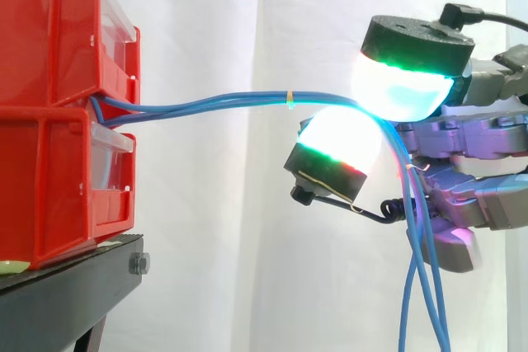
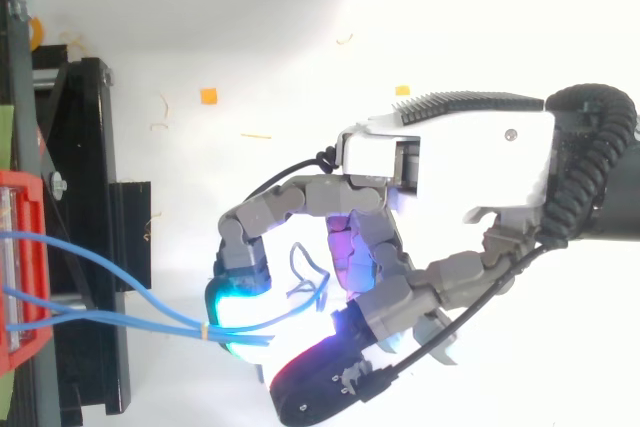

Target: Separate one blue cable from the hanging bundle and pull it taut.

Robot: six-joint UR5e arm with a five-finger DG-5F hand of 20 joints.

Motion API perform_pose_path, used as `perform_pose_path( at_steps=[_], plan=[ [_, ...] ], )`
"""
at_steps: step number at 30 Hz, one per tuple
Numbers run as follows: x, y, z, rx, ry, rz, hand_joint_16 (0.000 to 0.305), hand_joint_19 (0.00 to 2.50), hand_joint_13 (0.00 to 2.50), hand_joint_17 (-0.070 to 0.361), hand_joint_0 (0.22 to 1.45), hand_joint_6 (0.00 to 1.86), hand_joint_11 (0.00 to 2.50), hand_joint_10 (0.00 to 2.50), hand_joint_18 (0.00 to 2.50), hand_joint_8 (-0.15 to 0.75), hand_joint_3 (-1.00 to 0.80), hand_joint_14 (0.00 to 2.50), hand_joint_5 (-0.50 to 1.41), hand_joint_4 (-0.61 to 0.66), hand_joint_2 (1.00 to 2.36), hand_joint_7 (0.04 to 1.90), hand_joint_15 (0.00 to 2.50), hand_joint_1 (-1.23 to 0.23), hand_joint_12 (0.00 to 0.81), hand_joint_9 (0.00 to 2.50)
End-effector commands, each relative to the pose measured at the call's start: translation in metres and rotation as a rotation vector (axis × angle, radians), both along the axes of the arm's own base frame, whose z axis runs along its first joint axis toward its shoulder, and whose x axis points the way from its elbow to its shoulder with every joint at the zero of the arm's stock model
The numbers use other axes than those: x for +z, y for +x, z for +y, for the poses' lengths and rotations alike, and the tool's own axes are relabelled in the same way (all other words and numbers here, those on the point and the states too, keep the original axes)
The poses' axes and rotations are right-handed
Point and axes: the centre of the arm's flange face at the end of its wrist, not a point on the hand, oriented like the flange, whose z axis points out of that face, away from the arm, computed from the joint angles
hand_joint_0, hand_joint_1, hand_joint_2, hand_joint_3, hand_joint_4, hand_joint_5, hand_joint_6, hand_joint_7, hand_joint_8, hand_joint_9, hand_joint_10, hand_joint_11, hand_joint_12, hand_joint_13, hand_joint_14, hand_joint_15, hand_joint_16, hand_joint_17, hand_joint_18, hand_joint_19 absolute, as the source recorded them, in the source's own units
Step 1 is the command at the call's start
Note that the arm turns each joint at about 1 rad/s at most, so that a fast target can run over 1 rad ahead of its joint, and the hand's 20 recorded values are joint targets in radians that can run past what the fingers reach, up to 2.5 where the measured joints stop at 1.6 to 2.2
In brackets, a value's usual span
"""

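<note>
Blue cables (image 1: 206,104) pinched between curled fingers (image 1: 400,88); hand (image 2: 480,162) horizontal, apart from red bins (image 1: 49,39).

Two bins (image 1: 58,113) sit stacked on the stand (image 1: 74,286) at the left of the side view. The cables (image 1: 214,105) run from where the bins meet rightward to the hand (image 1: 470,146). They pass pinched between its upper and lower fingertips (image 1: 404,88), then drop downward.

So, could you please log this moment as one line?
hand: shut on cables; cables: bins to pads, ends hanging; none separated
</note>
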Motion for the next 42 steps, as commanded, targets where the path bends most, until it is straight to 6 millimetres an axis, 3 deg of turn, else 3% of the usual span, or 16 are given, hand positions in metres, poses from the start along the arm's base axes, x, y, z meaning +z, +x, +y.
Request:
perform_pose_path(
  at_steps=[1,8,13,16,18,19,21,25,28,34,42],
  plan=[
    [-0.0010,0.0000,-0.0009,-0.001,-0.001,0.003,0.042,0.81,1.48,0.095,0.75,0.50,0.46,0.02,1.05,0.116,-0.22,0.02,0.15,-0.09,1.02,1.29,0.79,-0.81,0.269,1.95],
    [0.0001,-0.0001,0.0002,0.000,-0.001,0.002,0.042,0.80,1.48,0.094,0.75,0.50,0.47,0.02,1.06,0.115,-0.29,0.02,0.15,-0.04,1.01,1.29,0.80,-0.92,0.273,1.95],
    [0.0001,-0.0001,0.0002,0.000,-0.001,0.002,0.041,0.80,1.48,0.092,0.76,0.50,0.48,0.02,1.06,0.117,-0.34,0.02,0.15,-0.02,1.01,1.29,0.80,-0.92,0.267,1.96],
    [-0.0017,-0.0002,0.0002,0.000,-0.001,0.005,0.041,0.79,1.49,0.092,0.73,0.50,0.49,0.02,1.07,0.114,-0.46,0.02,0.15,-0.02,1.00,1.29,0.81,-0.91,0.270,1.96],
    [-0.0006,-0.0004,0.0001,0.000,-0.001,0.003,0.041,0.80,1.49,0.093,0.61,0.50,0.48,0.02,1.07,0.111,-0.50,0.02,0.15,0.00,1.00,1.28,0.81,-0.80,0.266,1.99],
    [-0.0017,-0.0002,0.0003,0.002,-0.001,0.005,0.041,0.80,1.49,0.093,0.61,0.50,0.50,0.02,1.07,0.111,-0.50,0.02,0.15,0.00,1.00,1.28,0.79,-0.80,0.264,1.99],
    [-0.0017,-0.0002,0.0002,0.000,-0.001,0.005,0.045,0.78,1.52,0.102,0.53,0.50,0.47,0.02,1.11,0.114,-0.50,0.02,0.15,0.02,1.00,1.28,0.79,-0.65,0.274,2.01],
    [0.0001,-0.0001,0.0004,0.002,-0.001,0.002,0.047,0.76,1.53,0.106,0.50,0.50,0.46,0.02,1.13,0.111,-0.50,0.02,0.15,0.03,1.00,1.26,0.78,-0.58,0.277,2.03],
    [-0.0010,0.0001,0.0004,0.002,-0.001,0.003,0.044,0.79,1.52,0.098,0.55,0.50,0.48,0.02,1.09,0.107,-0.50,0.02,0.15,0.01,1.00,1.27,0.79,-0.55,0.270,2.02],
    [-0.0006,-0.0004,0.0003,0.002,-0.001,0.003,0.039,0.81,1.50,0.089,0.74,0.50,0.51,0.02,1.07,0.092,-0.50,0.02,0.15,0.01,1.00,1.26,0.79,-0.72,0.262,2.02],
    [-0.0006,-0.0004,0.0003,0.002,-0.001,0.003,0.040,0.84,1.50,0.089,0.78,0.50,0.51,0.02,1.05,0.100,-0.33,0.02,0.15,-0.04,1.01,1.25,0.81,-0.81,0.267,2.03]
  ],
)
